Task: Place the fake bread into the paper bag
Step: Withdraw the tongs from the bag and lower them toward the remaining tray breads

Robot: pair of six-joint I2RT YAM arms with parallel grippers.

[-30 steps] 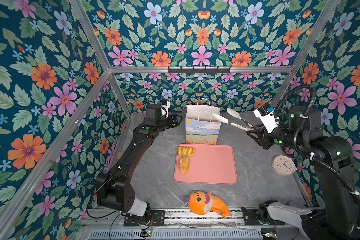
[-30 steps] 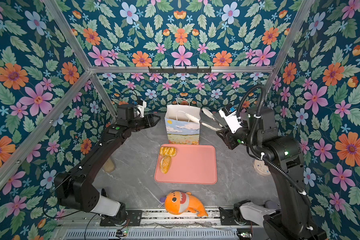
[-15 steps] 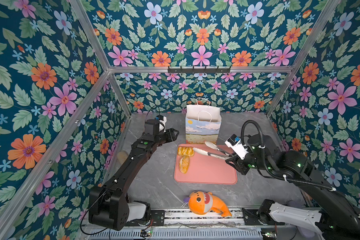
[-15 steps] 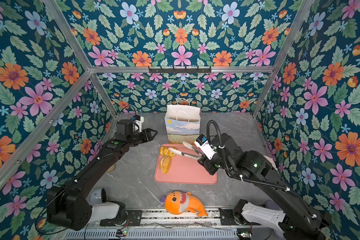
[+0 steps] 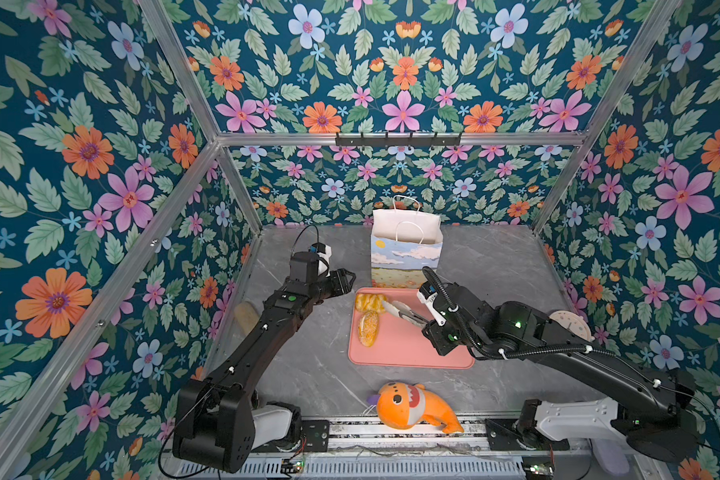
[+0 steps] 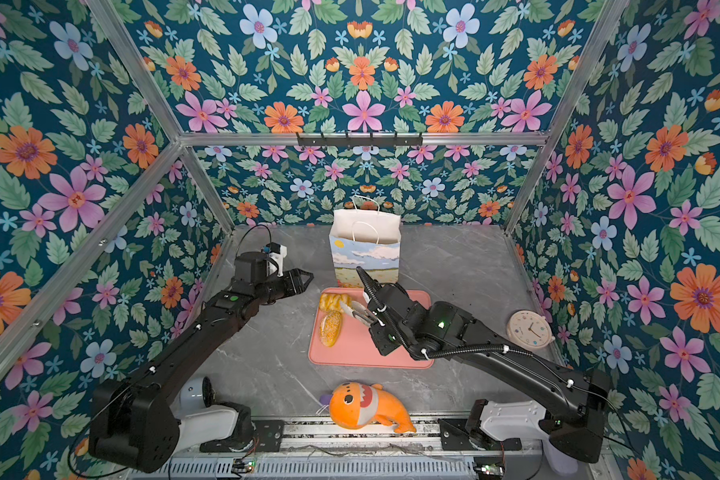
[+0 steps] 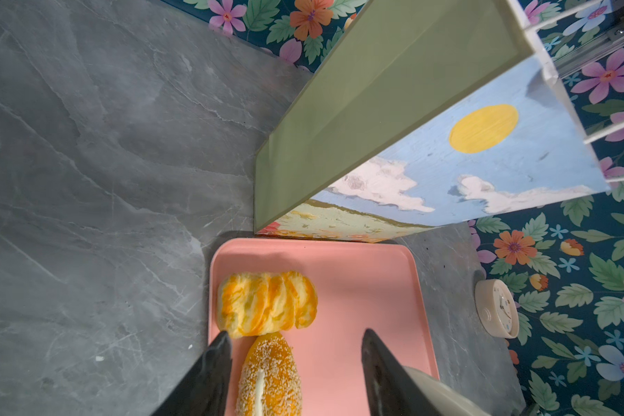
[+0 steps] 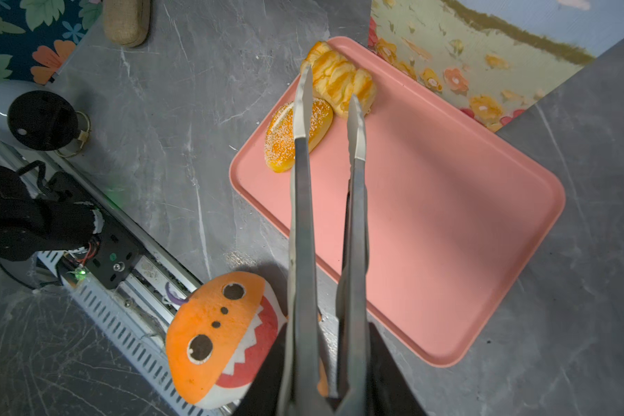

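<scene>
Right jaws clamp a pair of metal tongs (image 5: 400, 309), whose tips sit a narrow gap apart over the striped croissant (image 5: 368, 301) and the sesame roll (image 5: 368, 328) at the upper left of the pink tray (image 5: 404, 349). Beside that corner the left jaws hang wide and empty. Just behind the tray, mid-frame, the paper bag (image 5: 406, 257) stands upright, mouth open, on the grey bench (image 5: 308, 365).

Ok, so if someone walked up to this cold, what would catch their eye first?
Probably the loud flower wallpaper covering the walls. Then the pink tray mid-table with a striped croissant and a sesame roll at its left end, tongs in the right gripper poised over them, and the sky-printed paper bag standing just behind it. An orange plush fish lies near the front edge.
</scene>
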